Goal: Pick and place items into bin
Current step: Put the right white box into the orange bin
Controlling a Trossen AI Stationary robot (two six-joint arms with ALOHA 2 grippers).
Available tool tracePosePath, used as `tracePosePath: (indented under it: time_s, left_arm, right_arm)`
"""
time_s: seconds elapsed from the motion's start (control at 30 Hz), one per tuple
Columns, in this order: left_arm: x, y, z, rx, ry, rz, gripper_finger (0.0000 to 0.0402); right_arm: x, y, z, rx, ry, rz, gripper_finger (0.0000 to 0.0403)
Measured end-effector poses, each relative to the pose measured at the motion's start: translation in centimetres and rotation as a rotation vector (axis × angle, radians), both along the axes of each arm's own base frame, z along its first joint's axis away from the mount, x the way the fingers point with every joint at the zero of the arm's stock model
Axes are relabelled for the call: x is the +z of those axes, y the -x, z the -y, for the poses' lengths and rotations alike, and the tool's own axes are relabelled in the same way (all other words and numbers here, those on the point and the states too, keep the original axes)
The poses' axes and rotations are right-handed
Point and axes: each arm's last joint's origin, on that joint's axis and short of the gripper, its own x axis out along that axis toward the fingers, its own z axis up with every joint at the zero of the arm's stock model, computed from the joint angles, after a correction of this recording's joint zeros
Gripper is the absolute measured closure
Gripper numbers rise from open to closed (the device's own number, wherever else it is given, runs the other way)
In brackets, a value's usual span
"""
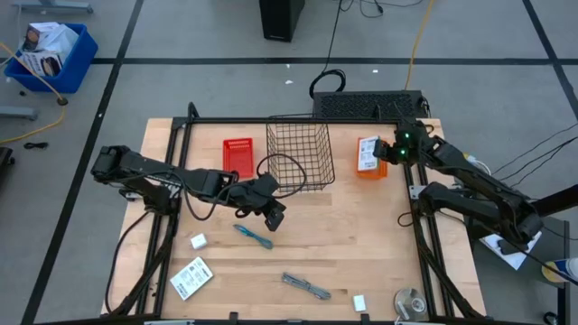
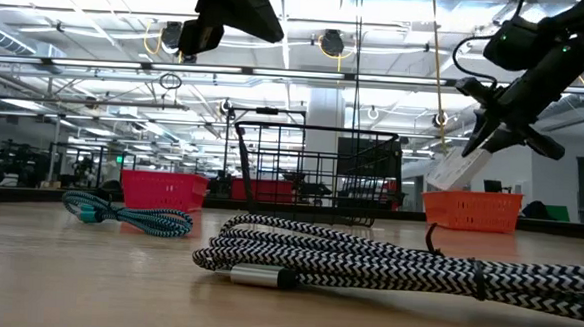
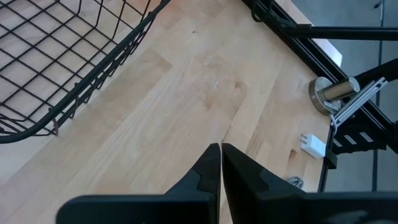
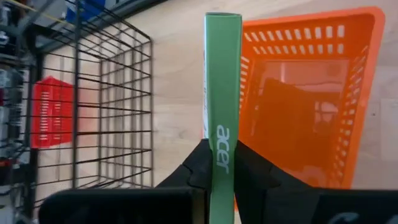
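Right claw grips a white packet over the orange bin; left claw closed, empty, above the bench.

Even, bright overhead light fills the scene. In the low view, rows of ceiling strip lights blow out to white glare across the upper frame, leaving the arms as near-silhouettes. The nearest braided cable looks slightly soft, perhaps out of focus. Shadows on the wooden table are faint and short.
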Motion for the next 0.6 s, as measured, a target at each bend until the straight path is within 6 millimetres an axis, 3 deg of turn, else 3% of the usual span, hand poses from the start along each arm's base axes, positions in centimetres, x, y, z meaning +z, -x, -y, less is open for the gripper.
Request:
tracePosePath:
  time_s: [0.1, 0.43, 0.6]
  left_arm:
    - [0.0, 0.0, -0.01, 0.001, 0.0, 0.0, 0.0382]
    - [0.02, -0.05, -0.19, 0.006, -0.001, 0.003, 0.0382]
    - [0.03, -0.1, -0.54, 0.017, -0.001, 0.003, 0.0382]
  right_arm:
    - [-0.15, 0.06, 0.2, 0.001, 0.004, -0.013, 0.036]
    - [-0.25, 0.62, 0.81, -0.05, 0.005, -0.023, 0.0257]
    - [-0.12, 0.57, 0.92, -0.036, 0.027, -0.016, 0.0233]
